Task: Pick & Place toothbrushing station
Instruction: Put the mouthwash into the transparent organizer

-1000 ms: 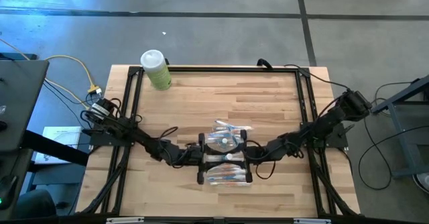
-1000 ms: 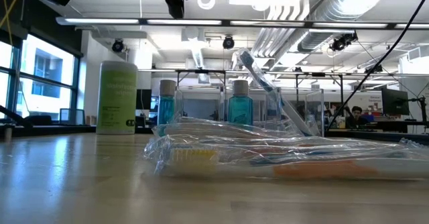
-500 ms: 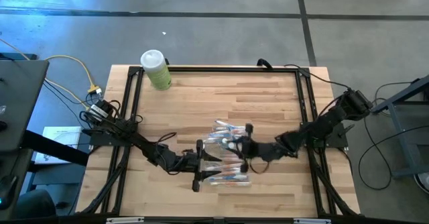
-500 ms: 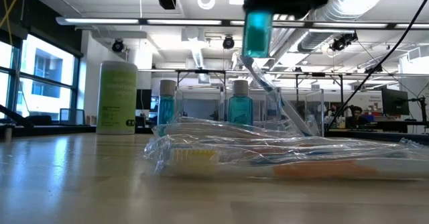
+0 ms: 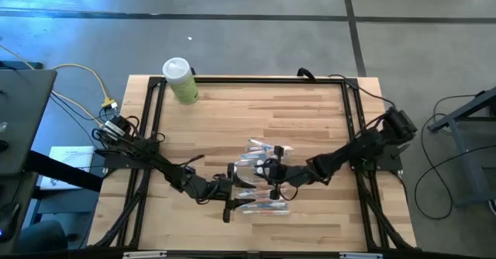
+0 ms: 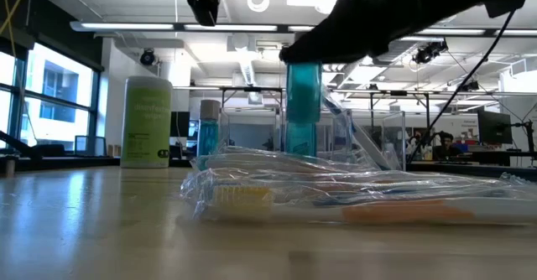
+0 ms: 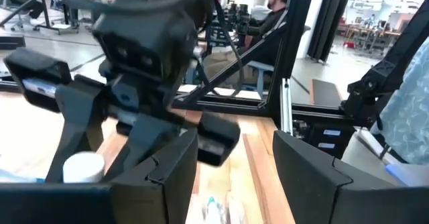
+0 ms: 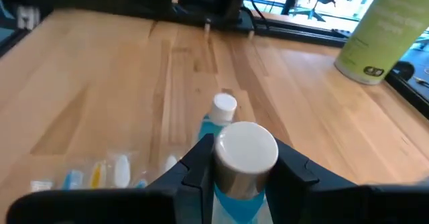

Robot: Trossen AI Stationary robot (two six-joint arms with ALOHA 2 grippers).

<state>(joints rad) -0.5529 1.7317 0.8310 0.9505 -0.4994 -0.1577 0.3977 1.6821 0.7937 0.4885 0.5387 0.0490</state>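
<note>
Holding a small blue tube with a white cap (image 8: 244, 153) between my right gripper's (image 8: 242, 162) fingers (image 8: 200, 162), I have it upright just above the clear plastic holder pieces (image 6: 352, 192) near the middle of the wooden table (image 5: 256, 112). In the low view the blue tube (image 6: 303, 108) hangs from my right gripper (image 6: 336, 41), its bottom above the clear plastic and in front of another blue tube, so I cannot tell whether it touches anything below. From above, the right gripper (image 5: 271, 171) sits over the far half of the toothbrushing station (image 5: 260, 177).

My left gripper (image 5: 231, 197) is at the station's left edge, fingers (image 7: 167, 177) partly open with nothing between them. Through its wrist camera I see the right gripper (image 7: 144, 56) just ahead, with a white cap (image 7: 82, 167) below it.

A third small blue tube with a white cap (image 8: 223, 110) stands upright just beyond the one I hold; in the low view it shows left of the held one (image 6: 208, 129). Toothbrushes with orange and blue marks (image 5: 262, 206) lie flat inside the clear plastic at the near side of the station, a pale bristle head (image 6: 243, 196) showing through the wrap.

The pale green white-capped bottle (image 5: 180, 81) stands at the table's far left corner, well apart from the station.
</note>
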